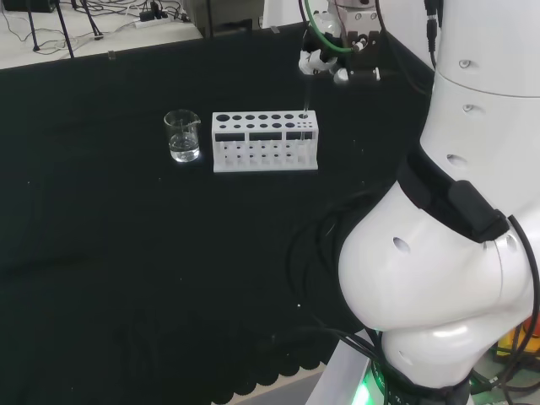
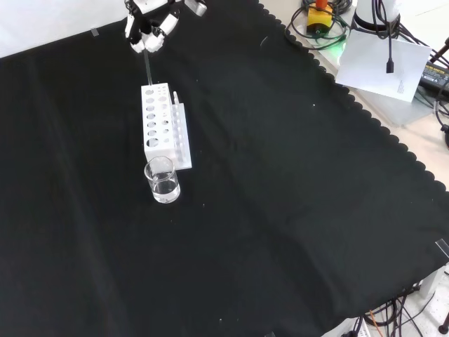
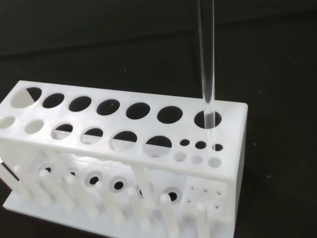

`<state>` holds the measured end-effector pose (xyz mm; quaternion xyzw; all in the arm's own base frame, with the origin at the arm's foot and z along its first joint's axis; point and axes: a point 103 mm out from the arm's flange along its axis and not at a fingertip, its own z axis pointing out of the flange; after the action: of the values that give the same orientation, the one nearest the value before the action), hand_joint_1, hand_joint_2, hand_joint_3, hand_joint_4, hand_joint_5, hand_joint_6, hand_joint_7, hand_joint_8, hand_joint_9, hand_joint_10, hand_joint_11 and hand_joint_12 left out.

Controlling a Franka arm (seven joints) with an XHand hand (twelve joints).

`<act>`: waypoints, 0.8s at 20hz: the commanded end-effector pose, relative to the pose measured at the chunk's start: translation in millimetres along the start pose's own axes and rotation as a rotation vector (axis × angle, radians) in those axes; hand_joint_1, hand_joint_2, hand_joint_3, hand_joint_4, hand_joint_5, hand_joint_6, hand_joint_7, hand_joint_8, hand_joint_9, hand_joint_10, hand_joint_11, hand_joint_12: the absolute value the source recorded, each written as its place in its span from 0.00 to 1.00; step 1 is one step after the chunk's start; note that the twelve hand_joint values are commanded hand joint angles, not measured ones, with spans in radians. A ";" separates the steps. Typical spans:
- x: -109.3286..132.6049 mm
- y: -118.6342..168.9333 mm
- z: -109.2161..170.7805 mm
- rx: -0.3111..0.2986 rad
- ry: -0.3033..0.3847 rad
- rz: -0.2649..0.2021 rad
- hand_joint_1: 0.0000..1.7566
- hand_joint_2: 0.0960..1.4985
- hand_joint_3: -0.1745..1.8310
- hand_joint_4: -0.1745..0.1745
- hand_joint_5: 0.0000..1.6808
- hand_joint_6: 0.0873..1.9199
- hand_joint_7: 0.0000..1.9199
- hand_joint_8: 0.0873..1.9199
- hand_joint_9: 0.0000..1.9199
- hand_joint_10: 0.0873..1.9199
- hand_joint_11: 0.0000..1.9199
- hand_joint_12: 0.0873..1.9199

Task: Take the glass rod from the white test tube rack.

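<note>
The glass rod (image 3: 205, 59) is a thin, clear, straight stick, and I judge it light, stiff, smooth enough to slip, and likely to snap if it is bent or knocked against the rack's top plate. It stands upright with its lower end in the end hole of the back row of the white rack (image 1: 265, 141). The rod runs through that hole and down below the top plate, so it looks still seated in the rack rather than nearly clear of it. The best place to hold it is near its upper end, well above the plate, and it should be drawn straight up along its own line so the tip does not scrape the hole's edge.

The rack stands on the black-clothed table (image 2: 280, 210) in the half toward its far edge in the head view. A glass beaker (image 1: 183, 135) holding a little clear liquid sits just beside the rack's other end, apart from it.

The hand (image 1: 325, 57) hangs above the rod's end of the rack, near the far edge of the table in the head view and at the top edge in the front view. Its fingers (image 2: 149, 36) are curled together and point down, and the rod runs straight from them to the rack, so I judge the hand is pinching the rod's top. The arm (image 1: 456, 236) reaches forward over the table, wrist bent downward.
</note>
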<state>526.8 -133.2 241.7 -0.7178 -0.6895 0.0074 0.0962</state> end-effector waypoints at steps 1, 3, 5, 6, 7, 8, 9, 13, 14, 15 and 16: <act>12.0 2.1 -5.5 -0.141 -0.044 0.006 0.73 0.77 0.00 0.00 0.61 0.36 0.55 0.61 0.80 0.49 0.87 0.34; 16.4 2.4 -13.4 -0.205 -0.016 -0.002 0.74 0.75 0.00 0.00 0.66 0.27 0.57 0.58 0.80 0.48 0.84 0.35; 20.3 3.2 -21.5 -0.225 -0.014 -0.009 0.74 0.74 0.00 0.00 0.70 0.22 0.58 0.55 0.80 0.46 0.83 0.35; 21.7 3.1 -25.4 -0.229 -0.013 -0.010 0.74 0.73 0.00 0.00 0.71 0.19 0.59 0.54 0.80 0.45 0.83 0.34; 22.3 2.2 -28.9 -0.241 -0.007 -0.008 0.74 0.73 0.00 0.00 0.72 0.18 0.59 0.54 0.81 0.45 0.83 0.34; 22.9 1.2 -32.9 -0.242 -0.001 -0.007 0.74 0.73 0.00 0.00 0.73 0.17 0.59 0.54 0.81 0.44 0.83 0.33; 23.3 -0.5 -36.9 -0.251 0.001 -0.004 0.74 0.73 0.00 0.00 0.74 0.15 0.59 0.53 0.81 0.43 0.84 0.33; 25.5 -9.7 -55.8 -0.255 0.016 0.013 0.75 0.73 0.00 0.00 0.75 0.13 0.59 0.54 0.82 0.42 0.84 0.32; 25.9 -12.7 -60.3 -0.246 0.017 0.016 0.74 0.73 0.00 0.00 0.75 0.12 0.59 0.54 0.82 0.42 0.84 0.32; 26.5 -15.6 -64.5 -0.241 0.018 0.021 0.74 0.73 0.00 0.00 0.75 0.12 0.59 0.55 0.83 0.42 0.84 0.32; 27.3 -18.6 -69.1 -0.229 0.016 0.028 0.74 0.73 0.00 0.00 0.75 0.12 0.59 0.55 0.83 0.42 0.85 0.32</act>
<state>534.0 -121.0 284.4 -0.7251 -0.6848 -0.0730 0.0036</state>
